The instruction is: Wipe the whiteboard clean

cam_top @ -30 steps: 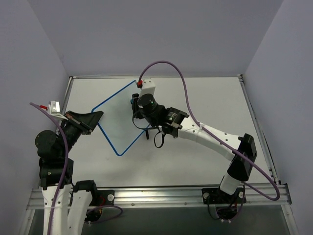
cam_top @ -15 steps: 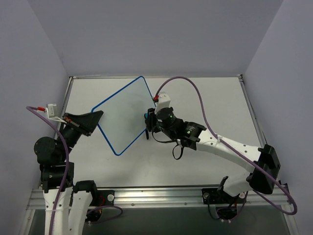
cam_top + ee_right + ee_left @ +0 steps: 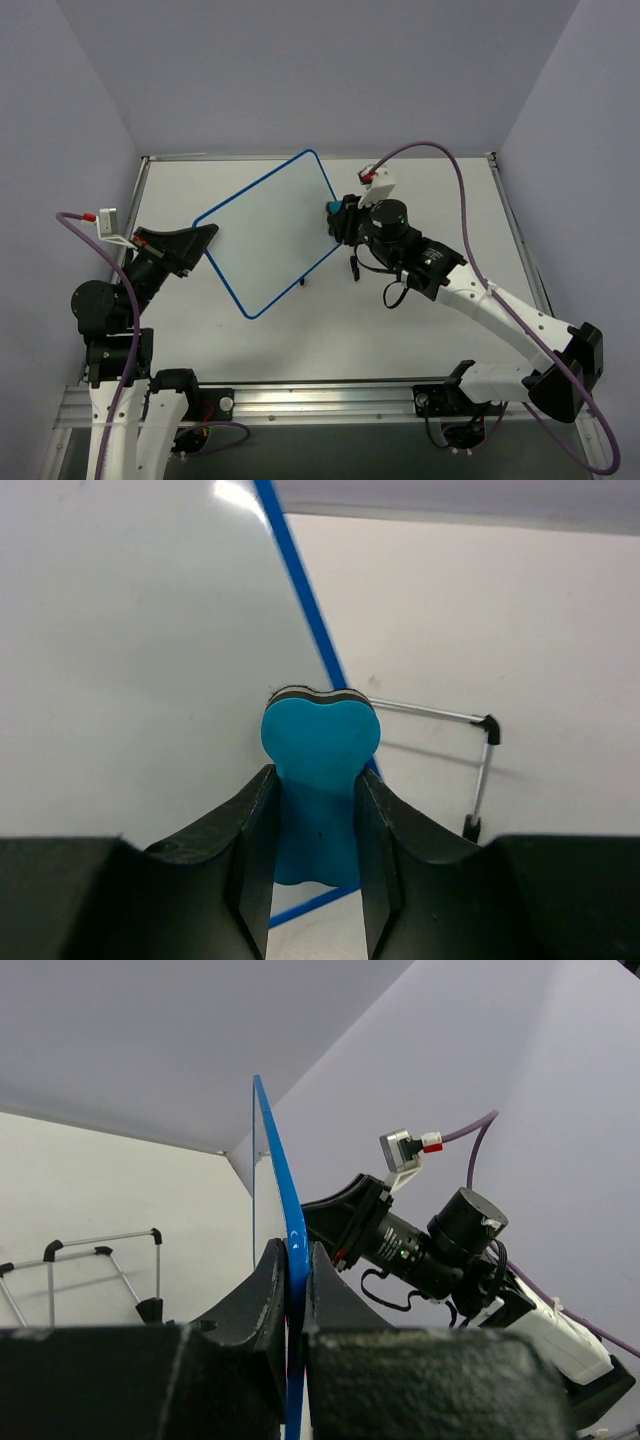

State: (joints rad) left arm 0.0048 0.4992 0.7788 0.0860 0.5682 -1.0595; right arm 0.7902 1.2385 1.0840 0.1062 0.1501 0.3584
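Note:
The whiteboard [image 3: 268, 233], white with a thin blue frame, is held tilted above the table and looks wiped clean. My left gripper [image 3: 196, 243] is shut on its left edge; in the left wrist view the blue frame [image 3: 283, 1200] runs edge-on between the jaws of my left gripper [image 3: 294, 1270]. My right gripper [image 3: 337, 222] is shut on a small blue eraser [image 3: 318, 780] and sits at the board's right edge. In the right wrist view the eraser's felt tip touches the board [image 3: 130, 640] next to its frame.
A thin silver wire stand [image 3: 478, 770] stands on the white table [image 3: 440, 190] under the board's lower right edge; it also shows in the left wrist view [image 3: 100, 1270]. Grey walls enclose the table on three sides.
My right gripper has moved to the right with the eraser, staying at the board's right edge. The right arm has stretched out to the right. The board has tilted slightly.

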